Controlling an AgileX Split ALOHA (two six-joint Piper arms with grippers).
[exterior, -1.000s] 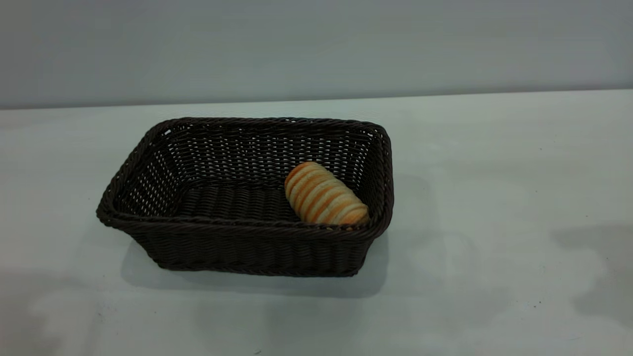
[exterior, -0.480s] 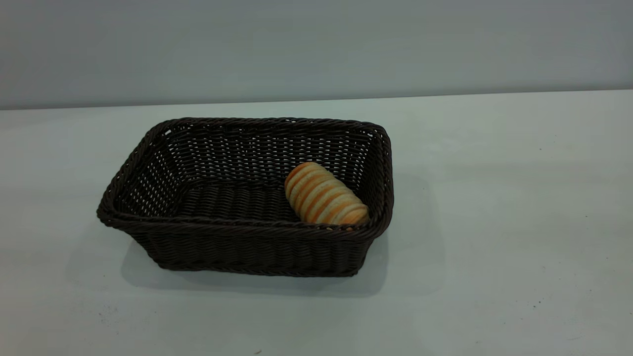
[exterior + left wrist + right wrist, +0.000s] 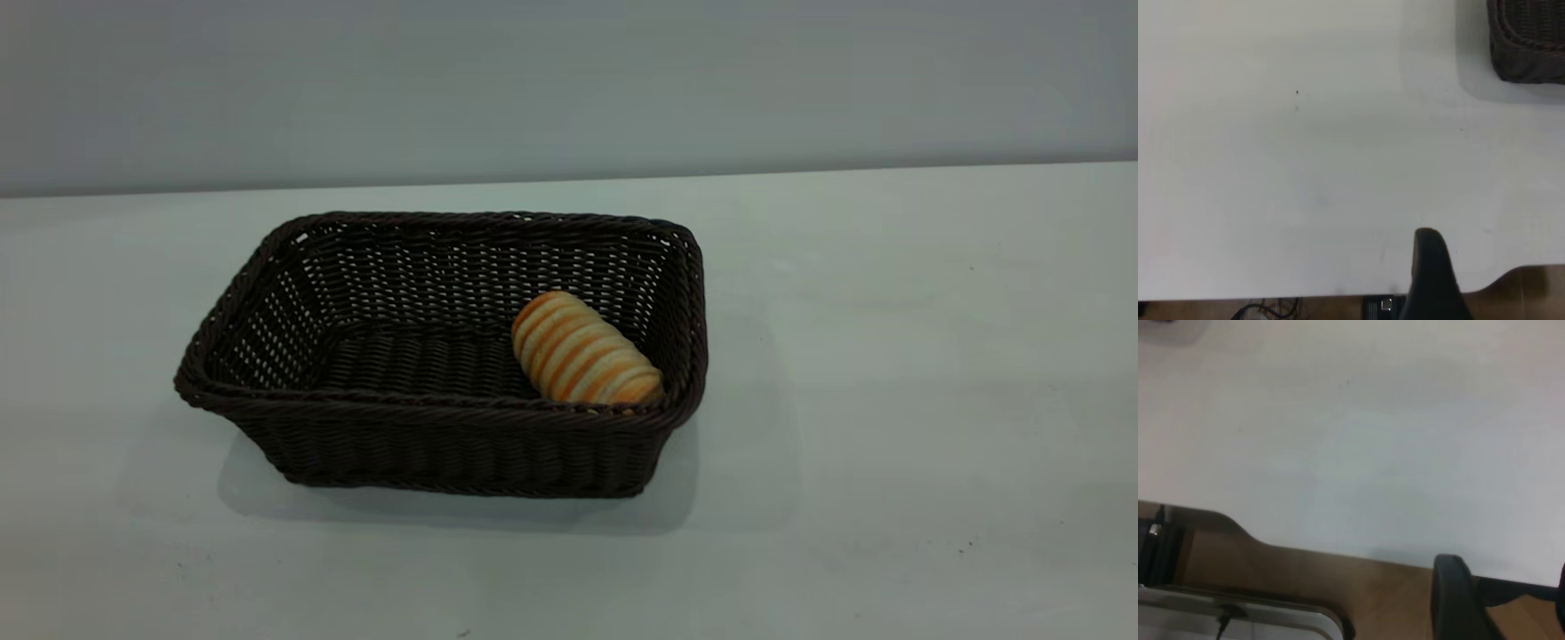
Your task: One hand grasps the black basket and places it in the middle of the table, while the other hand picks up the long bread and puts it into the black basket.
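Centrally, black basket (image 3: 427, 444): upright on the tabletop (image 3: 889, 400).
Long bread (image 3: 582, 351): lying inside the basket, against its right wall.
Left gripper (image 3: 1435, 280): over the tabletop's edge, fingers wide open.
Right gripper (image 3: 1501, 600): at the tabletop's edge, fingers apart, empty.

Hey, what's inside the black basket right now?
The long bread lies inside the black basket, at its right end, close to the near and right walls. Nothing else shows on the basket floor; the near wall hides the front strip and the bread's underside.
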